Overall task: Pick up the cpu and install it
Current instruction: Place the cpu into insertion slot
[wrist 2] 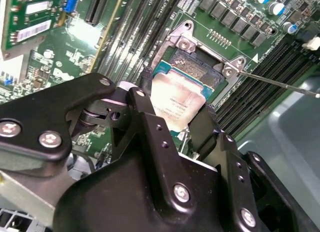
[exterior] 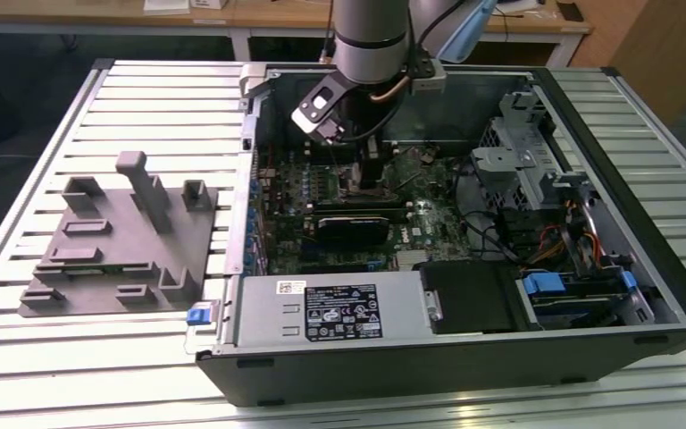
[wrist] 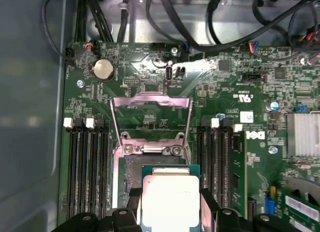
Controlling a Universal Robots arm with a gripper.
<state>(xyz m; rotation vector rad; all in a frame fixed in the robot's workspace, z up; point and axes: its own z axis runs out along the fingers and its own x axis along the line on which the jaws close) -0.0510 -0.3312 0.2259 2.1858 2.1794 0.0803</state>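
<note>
The cpu (wrist 2: 176, 102), a flat square chip with a pale silvery top, sits between my gripper's two black fingers (wrist 2: 146, 107). My gripper (wrist 2: 178, 98) is shut on it by two opposite edges. The chip hangs just over the open motherboard socket (wrist 2: 194, 62), partly covering it. In the first wrist view the cpu (wrist: 170, 202) lies between the fingers (wrist: 208, 206), and the socket's metal load plate (wrist: 150, 102) stands hinged up behind it. In the exterior view my gripper (exterior: 368, 183) reaches down into the open computer case (exterior: 463, 357), over the middle of the green board.
Memory slots (wrist: 87, 162) flank the socket on both sides. A thin socket lever (wrist 2: 280, 84) sticks out beside it. A black card (exterior: 349, 229), power supply (exterior: 343, 308) and drive cage (exterior: 534, 156) crowd the case. A grey fixture (exterior: 117, 241) sits on the slatted table at the exterior view's left.
</note>
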